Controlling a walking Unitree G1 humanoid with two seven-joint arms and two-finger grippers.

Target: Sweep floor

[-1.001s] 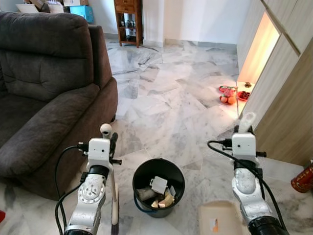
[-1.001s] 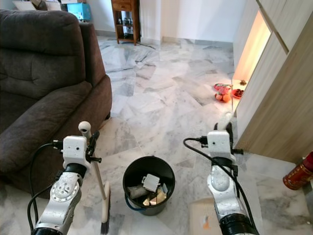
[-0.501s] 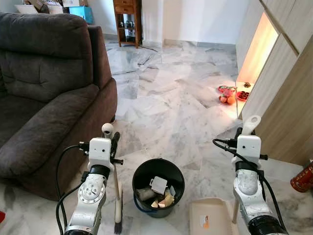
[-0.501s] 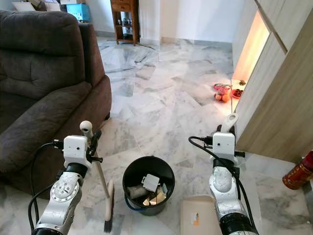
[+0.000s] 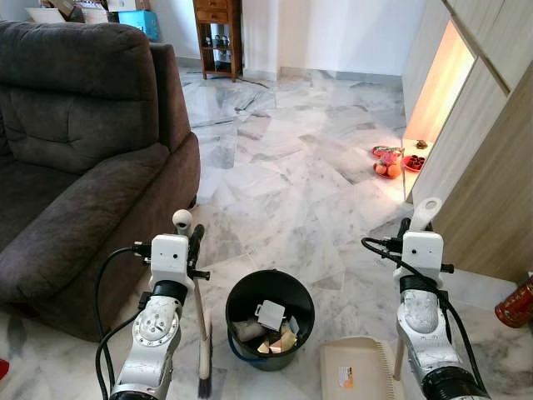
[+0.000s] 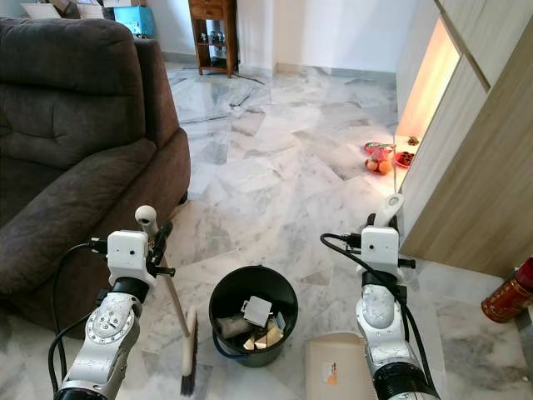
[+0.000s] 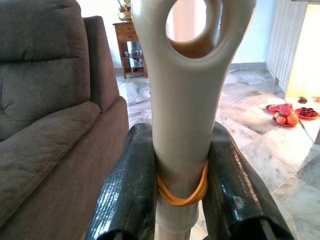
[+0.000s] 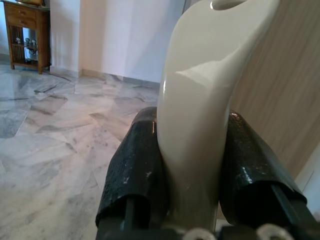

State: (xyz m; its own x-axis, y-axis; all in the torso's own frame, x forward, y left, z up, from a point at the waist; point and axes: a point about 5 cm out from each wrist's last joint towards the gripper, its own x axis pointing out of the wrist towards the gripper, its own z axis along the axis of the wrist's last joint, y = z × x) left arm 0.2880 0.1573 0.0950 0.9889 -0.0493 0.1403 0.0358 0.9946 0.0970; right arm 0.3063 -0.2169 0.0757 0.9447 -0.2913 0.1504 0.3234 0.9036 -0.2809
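- We stand on a pale marble floor (image 5: 283, 183), with a dark sofa (image 5: 83, 158) at 10 o'clock and a wood-panelled wall (image 5: 491, 192) at 2 o'clock.
- A wooden shelf (image 5: 218, 37) stands far off at 12 o'clock; a plate of fruit (image 5: 388, 162) lies by the wall at 1 o'clock, and a red can (image 5: 516, 304) sits at 3 o'clock.
- We can read no writing; the dustpan (image 5: 358, 375) bears a small orange label, too small to read.
- Our left gripper (image 7: 181, 170) is clamped on the broom (image 5: 202, 350) handle, where a yellow rubber band wraps it; the handle's long axis runs from its top at 12 o'clock down to the bristles at 6 o'clock, slightly tilted.
- Our right gripper (image 8: 192, 165) is clamped on the dustpan handle, which stands near upright; the pan lies flat at 5 o'clock.
- A black bin (image 5: 271, 321) holding scraps sits between broom and dustpan.
- Open floor stretches ahead toward 12 o'clock.
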